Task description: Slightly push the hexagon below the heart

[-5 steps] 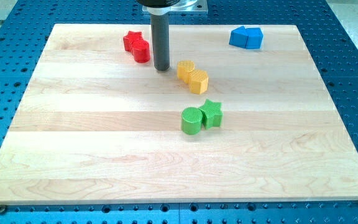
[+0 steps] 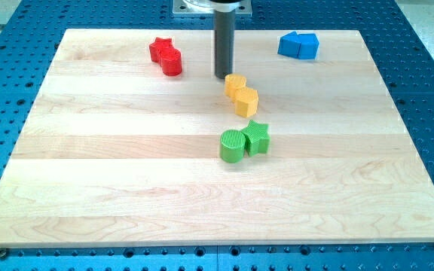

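The yellow hexagon (image 2: 246, 102) lies near the board's middle, touching the yellow heart (image 2: 235, 83), which sits just above it and to its left. My tip (image 2: 223, 77) stands at the heart's upper left edge, touching it or nearly so. The dark rod rises straight up from there to the view's top. The hexagon is on the far side of the heart from my tip.
A green cylinder (image 2: 232, 146) and a green star (image 2: 256, 137) sit together just below the hexagon. A red star (image 2: 160, 49) and a red cylinder (image 2: 172, 62) lie at the upper left. Two blue blocks (image 2: 298, 45) lie at the upper right of the wooden board (image 2: 126, 188).
My tip has moved right, from left of the yellow pair to the heart's upper left edge. The heart and hexagon have shifted slightly right.
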Tool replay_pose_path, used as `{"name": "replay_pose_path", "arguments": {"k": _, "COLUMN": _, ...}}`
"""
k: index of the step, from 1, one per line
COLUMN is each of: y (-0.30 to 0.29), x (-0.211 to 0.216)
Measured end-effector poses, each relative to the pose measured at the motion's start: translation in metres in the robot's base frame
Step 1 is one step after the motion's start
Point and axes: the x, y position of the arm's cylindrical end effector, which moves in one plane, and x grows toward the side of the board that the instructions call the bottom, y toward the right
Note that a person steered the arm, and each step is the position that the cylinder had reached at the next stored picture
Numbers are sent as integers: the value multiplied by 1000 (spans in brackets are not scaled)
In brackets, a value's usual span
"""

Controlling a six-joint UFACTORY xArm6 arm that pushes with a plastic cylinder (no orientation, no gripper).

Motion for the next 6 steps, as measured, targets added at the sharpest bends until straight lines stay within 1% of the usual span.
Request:
{"name": "replay_pose_path", "arguments": {"k": 1, "y": 45, "x": 11}}
{"name": "replay_pose_path", "arguments": {"k": 2, "y": 75, "x": 61}}
{"name": "replay_pose_path", "arguments": {"k": 3, "y": 70, "x": 99}}
{"name": "replay_pose_path", "arguments": {"k": 4, "y": 42, "x": 105}}
{"name": "replay_pose_path", "arguments": {"k": 5, "y": 122, "x": 64}}
{"name": "replay_pose_path", "arguments": {"k": 6, "y": 215, "x": 8}}
